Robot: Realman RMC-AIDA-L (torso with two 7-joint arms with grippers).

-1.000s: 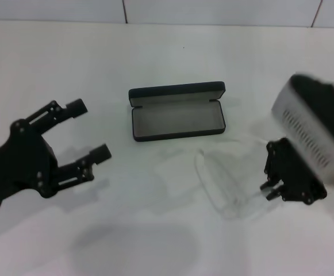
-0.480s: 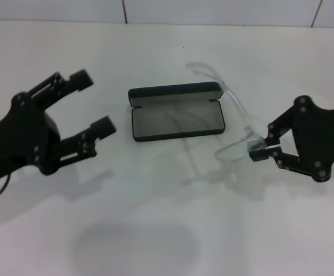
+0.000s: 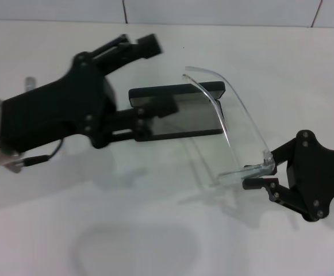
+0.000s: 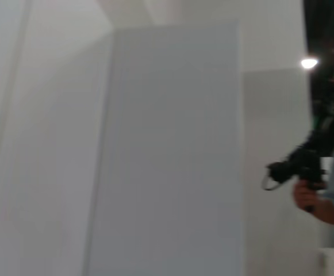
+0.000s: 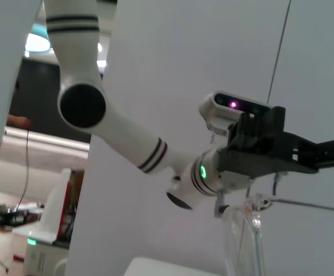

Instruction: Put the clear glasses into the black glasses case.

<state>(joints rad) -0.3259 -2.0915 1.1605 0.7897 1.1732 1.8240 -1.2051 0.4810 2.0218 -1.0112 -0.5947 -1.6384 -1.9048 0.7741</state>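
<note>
White table (image 3: 155, 230) fills head view, wall strip along top. Left gripper (image 3: 149, 77), upper left of centre, fingers spread wide, held high above left end of black glasses case (image 3: 181, 112): case open, centre frame. Right gripper (image 3: 257, 177), lower right, pinched on clear glasses (image 3: 241, 126), lifted, tilted. Advice: steady case, lower glasses level into lining. Far temple faint, probably above lid; case's left end hidden.

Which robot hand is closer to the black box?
Left. The left hand hovers right over the black glasses case; the right hand is off to its side, holding the clear glasses.
</note>
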